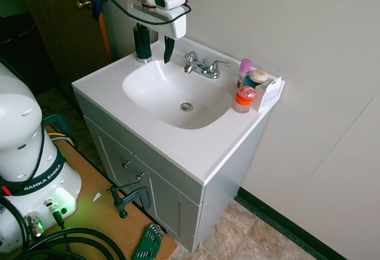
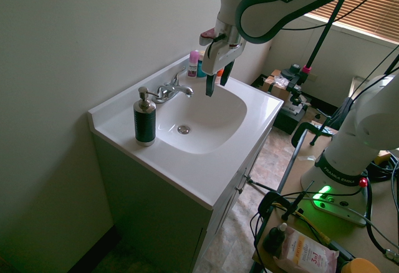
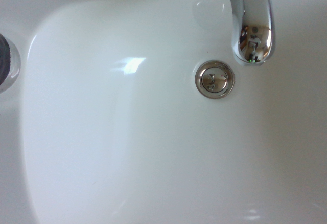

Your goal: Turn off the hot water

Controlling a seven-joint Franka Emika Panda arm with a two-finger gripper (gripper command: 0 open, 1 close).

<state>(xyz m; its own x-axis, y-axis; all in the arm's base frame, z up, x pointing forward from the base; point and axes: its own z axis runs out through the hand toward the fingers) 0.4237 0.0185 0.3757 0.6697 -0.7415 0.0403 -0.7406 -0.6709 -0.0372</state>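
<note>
White vanity top (image 1: 202,159), left chrome lever (image 1: 190,56) near the end effector (image 2: 218,86)

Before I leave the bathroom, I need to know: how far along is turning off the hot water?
No stream falls from the spout. The hand, open and empty, hovers over the basin, off the left lever. Whether that lever still needs turning, I can't tell.

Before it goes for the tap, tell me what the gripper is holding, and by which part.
Nothing: the gripper hangs above the basin with its jaws apart and nothing between them.
</note>
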